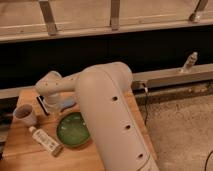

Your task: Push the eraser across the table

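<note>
The eraser [41, 106], a small black block, lies on the back left of the tan wooden table [22, 150], between the cup and the bluish-grey lump. It is partly covered by my arm's end. My gripper [50, 104] hangs from the white wrist [50, 86] and reaches down right beside the eraser, on its right side. I cannot tell whether it touches the eraser.
A white cup [25, 116] stands left of the eraser. A bluish-grey lump [67, 104] lies to its right. A green plate [73, 130] and a white tube [45, 141] lie at the front. My bulky white arm [107, 115] covers the table's right side.
</note>
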Available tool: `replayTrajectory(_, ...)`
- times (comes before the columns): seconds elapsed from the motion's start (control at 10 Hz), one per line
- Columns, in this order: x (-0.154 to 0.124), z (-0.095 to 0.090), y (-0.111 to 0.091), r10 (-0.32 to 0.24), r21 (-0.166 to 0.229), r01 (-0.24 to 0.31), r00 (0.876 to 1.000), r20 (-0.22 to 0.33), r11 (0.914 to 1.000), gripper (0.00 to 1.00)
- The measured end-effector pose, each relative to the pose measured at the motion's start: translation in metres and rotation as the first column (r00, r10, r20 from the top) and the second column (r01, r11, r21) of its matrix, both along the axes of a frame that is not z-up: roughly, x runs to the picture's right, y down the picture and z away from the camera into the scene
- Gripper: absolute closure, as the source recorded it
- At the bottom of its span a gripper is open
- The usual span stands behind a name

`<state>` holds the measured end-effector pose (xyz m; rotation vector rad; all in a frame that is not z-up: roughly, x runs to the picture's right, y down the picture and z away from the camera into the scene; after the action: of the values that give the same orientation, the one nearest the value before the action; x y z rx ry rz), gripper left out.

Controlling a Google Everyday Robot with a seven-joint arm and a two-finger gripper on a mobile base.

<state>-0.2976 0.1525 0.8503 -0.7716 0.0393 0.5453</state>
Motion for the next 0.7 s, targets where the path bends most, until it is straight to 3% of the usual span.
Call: replayTrajectory(0.7,-0.020,0.049,-0.019,-0.088,-0.001,0.088,0.996,-0.005,0.9962,1.00)
